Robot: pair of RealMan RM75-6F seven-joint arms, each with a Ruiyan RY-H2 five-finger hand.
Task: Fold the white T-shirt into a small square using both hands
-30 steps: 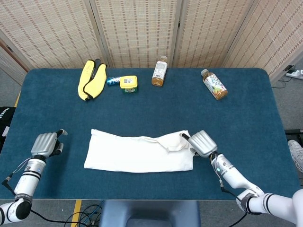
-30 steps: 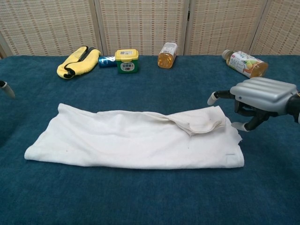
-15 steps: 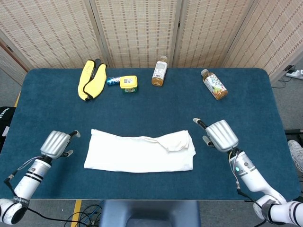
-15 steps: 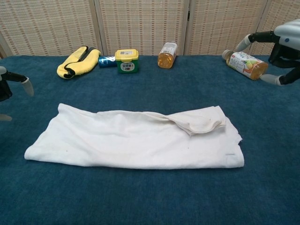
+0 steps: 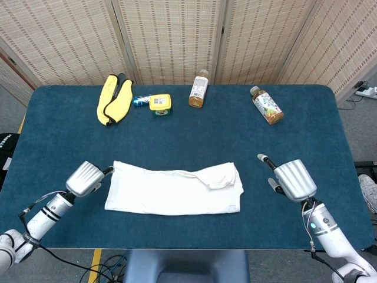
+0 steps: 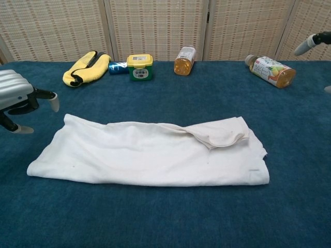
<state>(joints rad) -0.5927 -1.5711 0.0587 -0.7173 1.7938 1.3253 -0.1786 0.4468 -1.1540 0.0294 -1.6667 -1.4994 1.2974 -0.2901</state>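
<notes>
The white T-shirt (image 5: 174,190) lies folded into a long strip across the near middle of the blue desk (image 5: 188,135), a loose flap bunched near its right end. The left robot hand (image 5: 87,177) hovers just beside the shirt's far left corner, fingers spread and holding nothing. The right robot hand (image 5: 291,178) sits well apart from the shirt's right edge, also empty, with fingers apart and one pointing toward the far left.

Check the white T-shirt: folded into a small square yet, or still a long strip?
Still a long strip. The white T-shirt lies as a wide folded band, neither hand touching it.
</notes>
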